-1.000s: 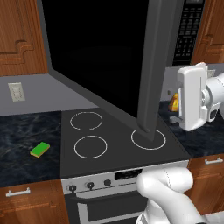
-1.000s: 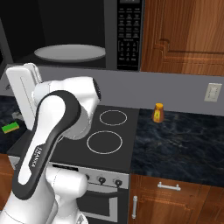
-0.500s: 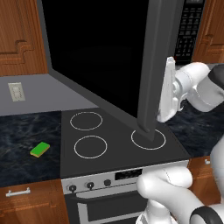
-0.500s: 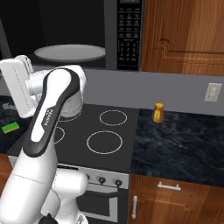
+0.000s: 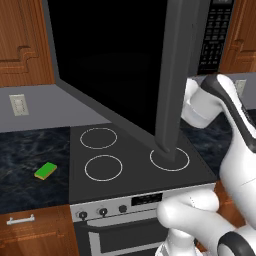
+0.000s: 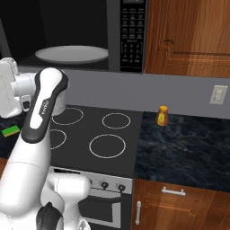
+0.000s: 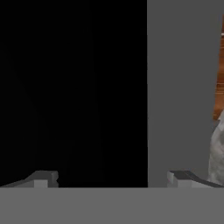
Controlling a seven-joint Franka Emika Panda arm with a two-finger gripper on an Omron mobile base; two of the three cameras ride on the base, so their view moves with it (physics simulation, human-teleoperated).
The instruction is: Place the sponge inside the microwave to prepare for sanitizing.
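Note:
The sponge (image 5: 45,171), green on top with a yellow layer below, lies flat on the dark counter left of the stove; it also peeks out at the left edge as the sponge (image 6: 11,131). The microwave (image 6: 132,35) hangs above the stove with its door (image 5: 112,65) swung wide open over the burners. A white round plate (image 6: 72,54) sits inside. My gripper (image 7: 109,179) is open, fingertips (image 7: 42,178) far apart, facing the door's black glass and grey edge from close by. Nothing is between the fingers. The sponge is well below and left of the hand.
The black stove top (image 6: 103,134) with several burner rings lies under the open door. A small orange-yellow bottle (image 6: 162,116) stands on the counter to the stove's right. Wooden cabinets (image 6: 188,36) flank the microwave. The door's grey edge (image 5: 175,75) stands between the hand and the sponge.
The hand has swung left, up against the free edge of the open door. Door and sponge have stayed put, and the fingers have stayed wide apart.

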